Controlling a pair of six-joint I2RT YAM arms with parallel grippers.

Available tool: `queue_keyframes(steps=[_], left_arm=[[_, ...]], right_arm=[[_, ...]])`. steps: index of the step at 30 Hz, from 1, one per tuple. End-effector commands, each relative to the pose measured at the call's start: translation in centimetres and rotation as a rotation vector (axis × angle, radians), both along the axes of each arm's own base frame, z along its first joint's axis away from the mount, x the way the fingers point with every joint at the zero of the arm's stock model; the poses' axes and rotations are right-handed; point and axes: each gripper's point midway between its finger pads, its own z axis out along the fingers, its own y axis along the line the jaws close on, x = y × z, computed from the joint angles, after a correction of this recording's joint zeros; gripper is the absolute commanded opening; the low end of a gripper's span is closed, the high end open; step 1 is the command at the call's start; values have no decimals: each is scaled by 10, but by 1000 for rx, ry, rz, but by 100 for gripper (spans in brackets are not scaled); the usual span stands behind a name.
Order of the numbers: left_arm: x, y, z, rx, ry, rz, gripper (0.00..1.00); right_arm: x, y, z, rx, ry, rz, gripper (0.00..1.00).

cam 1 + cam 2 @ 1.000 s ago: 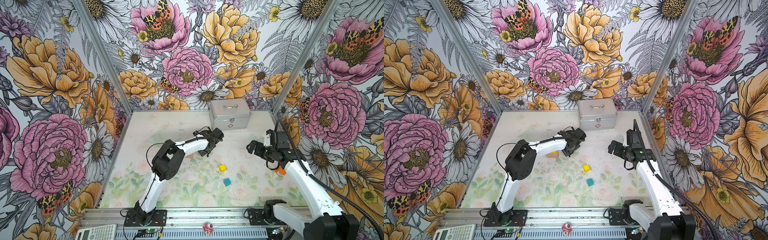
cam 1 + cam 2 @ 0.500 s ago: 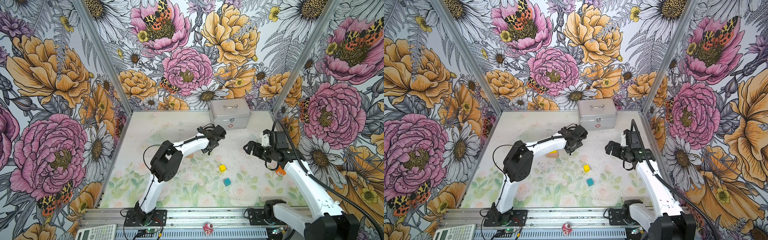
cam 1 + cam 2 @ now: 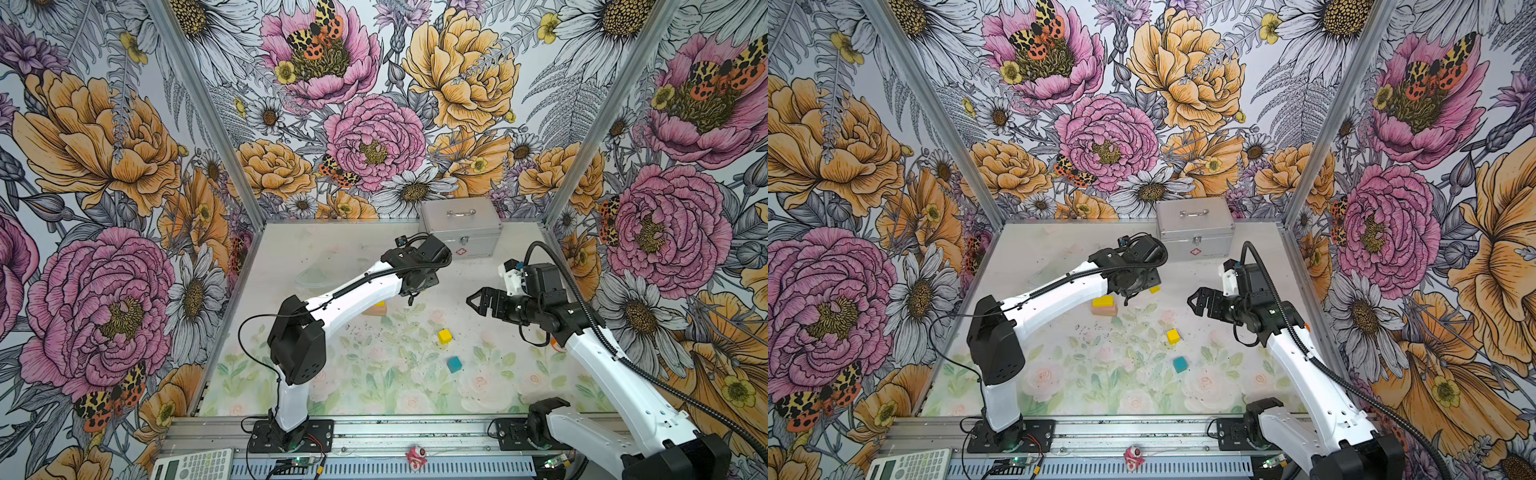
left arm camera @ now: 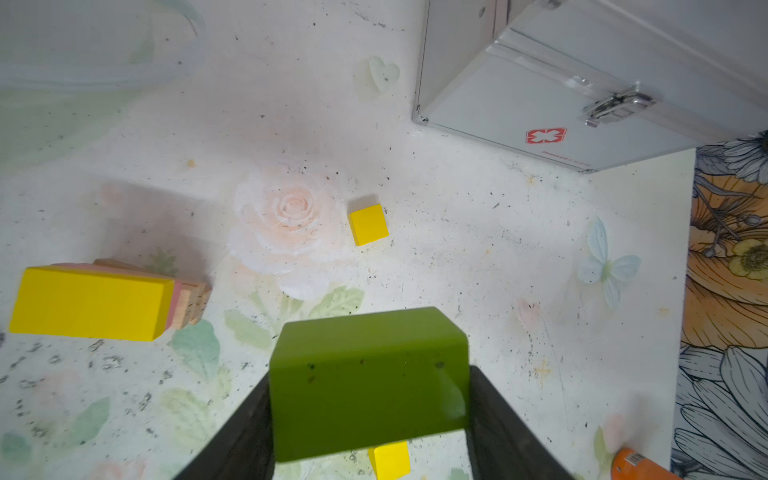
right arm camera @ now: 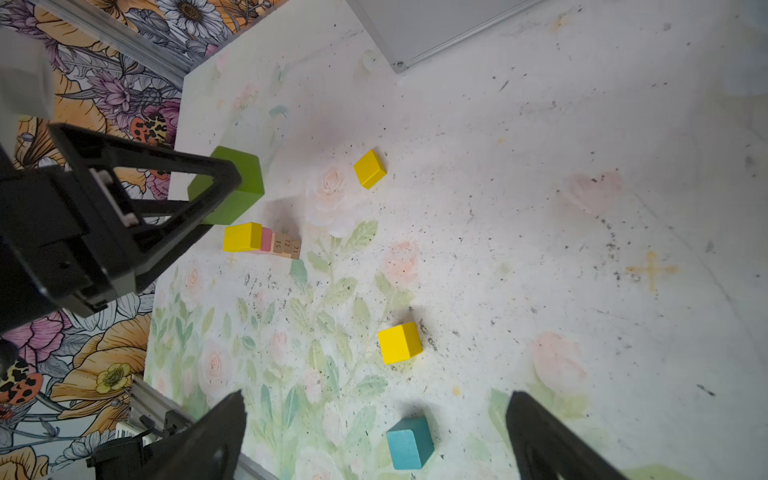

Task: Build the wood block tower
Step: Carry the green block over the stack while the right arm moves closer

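In a top view the tower (image 3: 1104, 306) stands part-built on the tabletop (image 3: 1059, 249); a yellow cube (image 3: 1173, 336) and the teal cube (image 3: 1180, 364) lie loose, well apart from the tower; likewise apart, the right pincer (image 3: 1197, 301) gapes wide, empty; in the left wrist view the left pincer (image 4: 370, 374) is clamped on the green bar (image 4: 368, 390), held off the tabletop near the tower, not over it; in the right wrist view the tower shows tan base (image 5: 286, 247), pink layer (image 5: 266, 239), yellow slab (image 5: 243, 237) uppermost, a second yellow cube (image 5: 370, 168) near it; remaining, I judge: set the green bar, then three cubes.
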Motion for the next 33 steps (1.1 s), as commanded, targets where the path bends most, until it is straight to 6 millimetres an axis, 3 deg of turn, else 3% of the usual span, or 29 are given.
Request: queue_keyframes(steps=[1,7,15,19,33], left_arm=[[-23,38,13,66,2,-16,51],[-49,82,5,61,44,-2,51],[-56,119,-18,64,141,-26,51],[-51,124,-24,59,177,-50,51],[-30,111,-41,85,226,-89,50]], right_arm=[[1,13,8,42,-33,24,100],[7,43,16,55,-51,85,100],[5,96,17,112,-41,220,100],[7,112,11,113,-27,254,100],[13,118,-6,86,-19,296,100]])
